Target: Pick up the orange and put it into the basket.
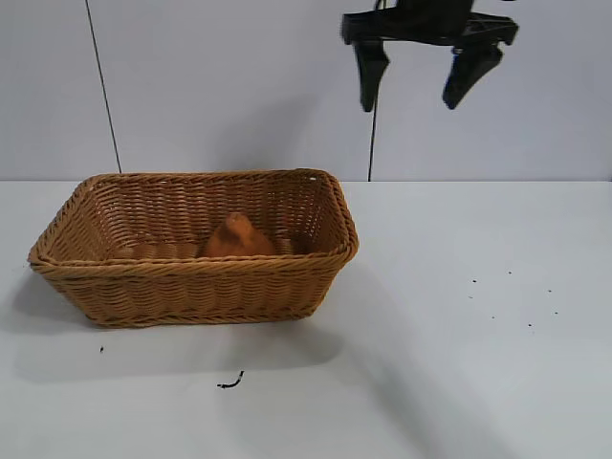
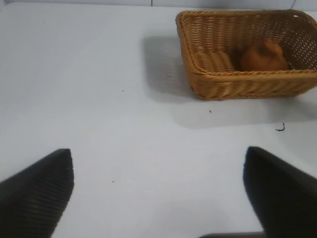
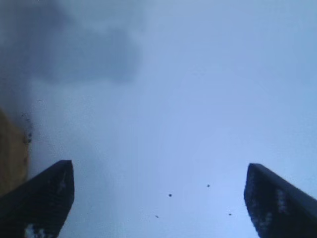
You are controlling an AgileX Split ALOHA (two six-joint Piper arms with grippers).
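While the orange (image 1: 235, 238) sits upright inside the basket (image 1: 191, 287) on the left part of the desk (image 1: 478, 382), knob pointing up and long axis vertical, the right gripper (image 1: 417, 86) hangs high above, off past the basket's right end, fingers spread wide and holding nothing; the left gripper (image 2: 158, 193), likewise spread and empty, hovers over bare desk well apart from the basket

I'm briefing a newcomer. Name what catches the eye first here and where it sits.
The basket stands left of centre on the white table, with the orange lying inside it. The right pincer hangs open high above the table, right of the basket, holding nothing.
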